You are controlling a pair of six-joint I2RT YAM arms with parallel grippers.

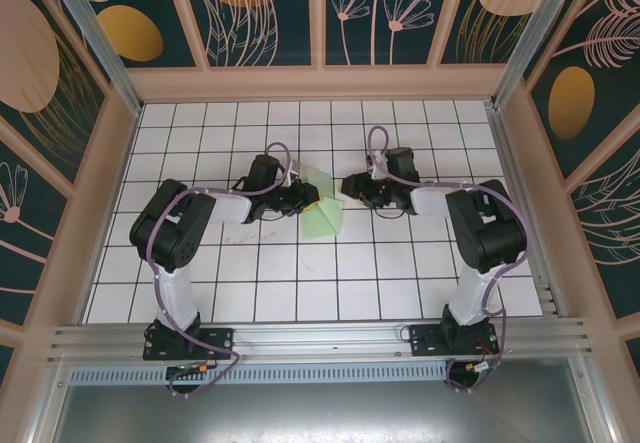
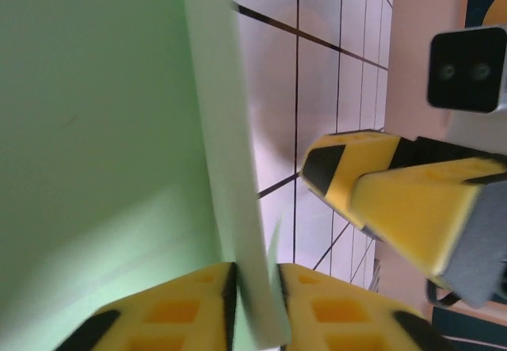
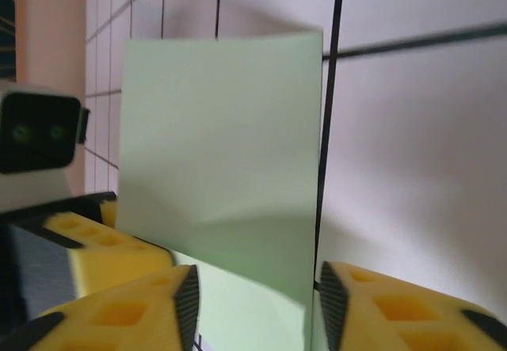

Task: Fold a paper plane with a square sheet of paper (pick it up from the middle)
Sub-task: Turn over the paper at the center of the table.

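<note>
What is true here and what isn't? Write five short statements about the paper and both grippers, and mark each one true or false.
1. The left gripper is shut on the edge of the sheet. True.
2. The right gripper is clamped tight on the sheet. False: its jaws stand apart, with the sheet between them.
3. The sheet lies flat on the table. False: part of it stands up off the tiles between the two grippers.
4. The sheet is pale green. True.
5. The two grippers face each other from opposite sides of the sheet. True.
</note>
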